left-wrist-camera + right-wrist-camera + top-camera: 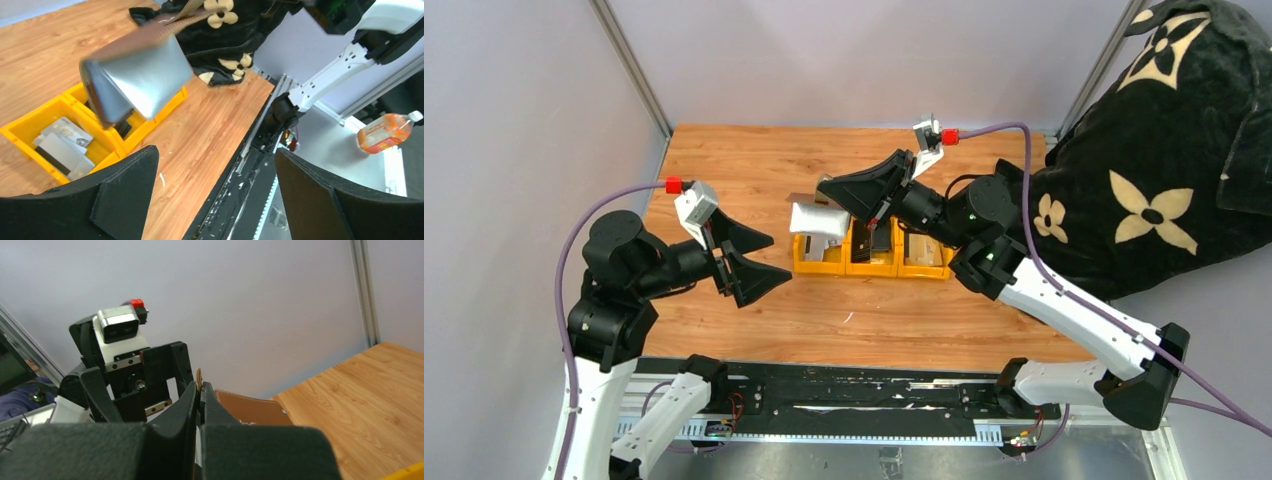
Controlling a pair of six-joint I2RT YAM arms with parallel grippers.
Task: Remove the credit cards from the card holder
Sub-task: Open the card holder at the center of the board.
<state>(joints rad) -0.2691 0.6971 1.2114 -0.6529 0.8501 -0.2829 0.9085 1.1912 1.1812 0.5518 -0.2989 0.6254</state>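
The card holder (817,219) hangs tilted over the left compartment of the yellow bin (821,267), silvery-grey inside (137,75) and brown outside (250,411). My right gripper (825,188) is shut on its upper brown edge, the jaws (200,388) pinching the leather. Credit cards lie in the bin: grey ones (62,143) in one compartment, a dark one (880,238) in the middle, a tan one (924,248) on the right. My left gripper (782,257) stands open and empty left of the bin, apart from the card holder, its fingers wide over the table.
A black cloth with tan flower prints (1164,150) covers the table's right side and lies to the right of the bin (225,30). An orange bottle (387,132) lies off the table beyond the front rail. The left arm's wrist (125,355) faces the right gripper.
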